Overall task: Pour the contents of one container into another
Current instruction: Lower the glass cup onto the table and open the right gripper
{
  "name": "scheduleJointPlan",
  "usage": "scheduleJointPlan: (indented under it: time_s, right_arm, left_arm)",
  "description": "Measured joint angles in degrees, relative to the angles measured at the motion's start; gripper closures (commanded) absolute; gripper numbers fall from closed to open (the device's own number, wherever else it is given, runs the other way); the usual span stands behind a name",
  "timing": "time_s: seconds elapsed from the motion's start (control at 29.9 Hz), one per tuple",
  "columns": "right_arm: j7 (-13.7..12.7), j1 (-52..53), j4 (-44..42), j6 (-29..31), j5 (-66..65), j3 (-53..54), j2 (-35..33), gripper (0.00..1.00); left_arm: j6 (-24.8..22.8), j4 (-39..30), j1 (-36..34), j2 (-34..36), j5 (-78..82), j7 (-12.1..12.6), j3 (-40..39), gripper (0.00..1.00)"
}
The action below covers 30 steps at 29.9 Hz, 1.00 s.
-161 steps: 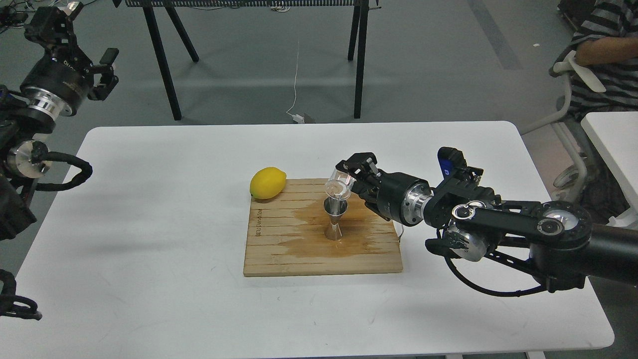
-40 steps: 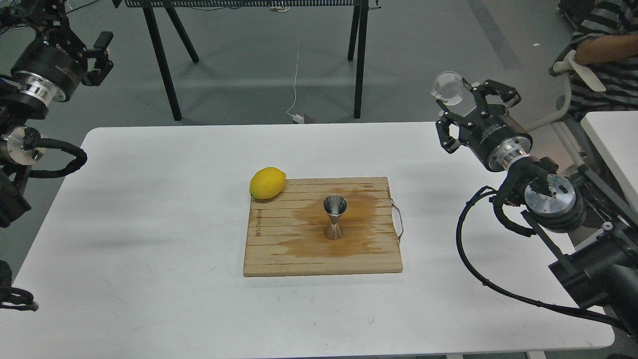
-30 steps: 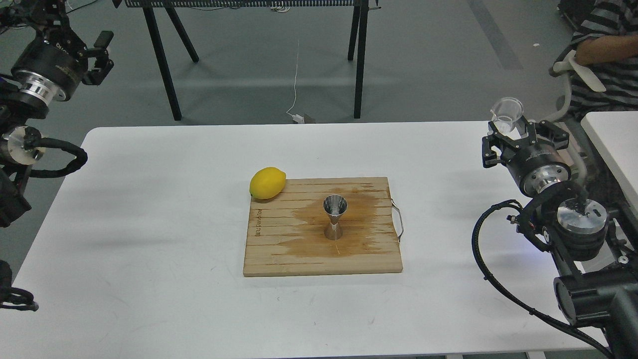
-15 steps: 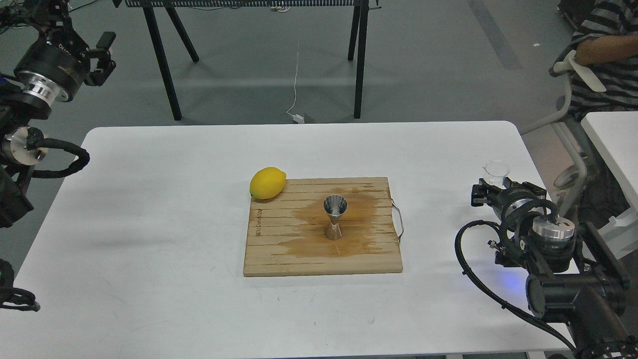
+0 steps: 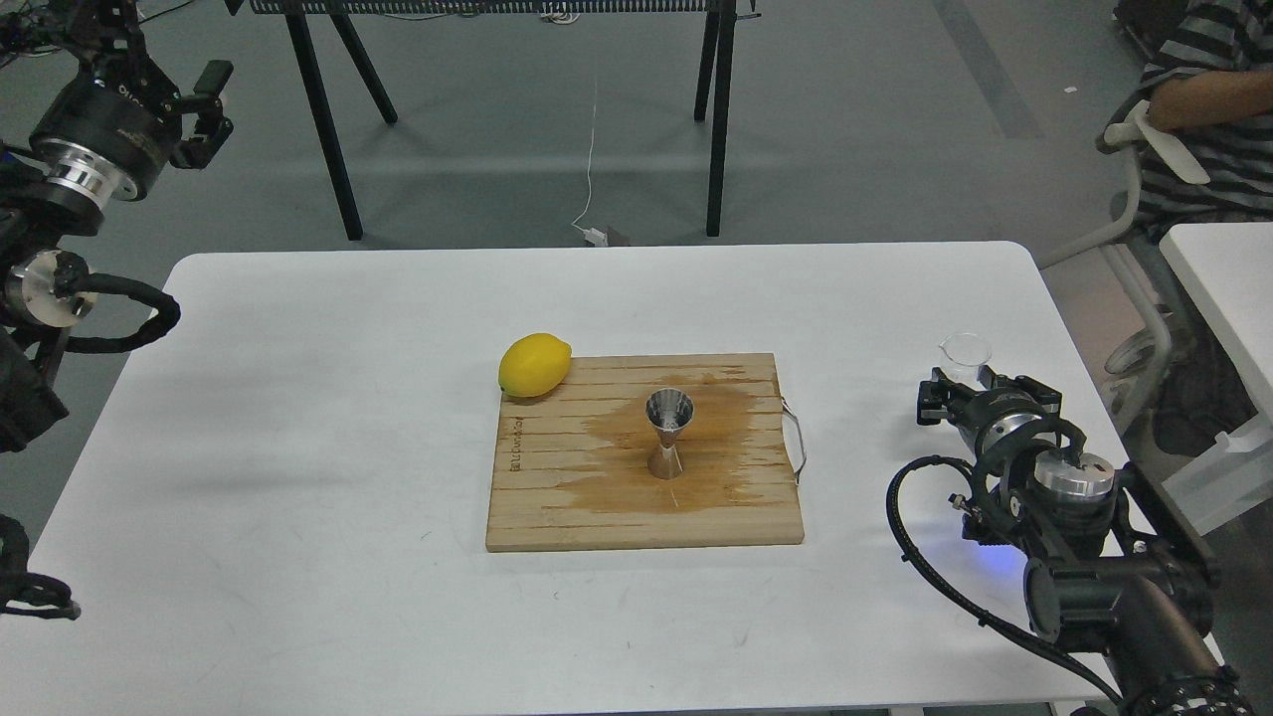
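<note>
The steel jigger [image 5: 666,434] stands upright in the middle of a wooden board [image 5: 557,502], on a wet brown stain. The small clear glass cup [image 5: 965,350] is upright, low over the table's right side, well away from the jigger. My right gripper [image 5: 980,396] is shut on its lower part and hides its base, so I cannot tell whether it touches the table. My left gripper [image 5: 207,104] is raised off the table's far left corner, open and holding nothing.
A yellow lemon [image 5: 535,365] rests at the board's far left corner. The board lies on a white table [image 5: 298,418] and has a wire handle [image 5: 796,438] on its right. A seated person [image 5: 1203,99] and another white table [image 5: 1223,278] are at the right.
My right arm has carried the glass cup from over the jigger out to the right and down low by the table's right edge, turning it upright. The left arm barely moved.
</note>
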Motion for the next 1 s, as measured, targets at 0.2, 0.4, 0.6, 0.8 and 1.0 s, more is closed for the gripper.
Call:
scheduleJointPlan:
  time_s: [0.2,0.4,0.6,0.8,1.0]
  right_arm:
    - [0.24,-0.52,-1.2,1.87,0.0,-1.59,1.23,0.67]
    - [0.29,-0.97,-1.52,1.91,-0.05,-1.86,1.3,0.58]
    - [0.29,-1.43,-2.19,1.6,-0.09,-2.65,1.31,0.55]
    - [0.37,-1.72,-2.78,1.26,-0.1,-5.21,1.32,0.25]
    - [0.37,-1.96,-2.72,0.89,-0.09,-5.39,1.31,0.06]
  left_arm:
    - [0.0,-0.05,0.0,0.0,0.0,-0.03,0.0,0.01]
    - [0.0,-0.05,0.0,0.1,0.0,-0.03,0.0,0.01]
    - [0.0,-0.05,0.0,0.1,0.0,-0.03,0.0,0.01]
    - [0.0,-0.05,0.0,0.02,0.15,-0.03,0.0,0.01]
    - [-0.01,-0.05,0.01,0.01,0.18,-0.03,0.0,0.01]
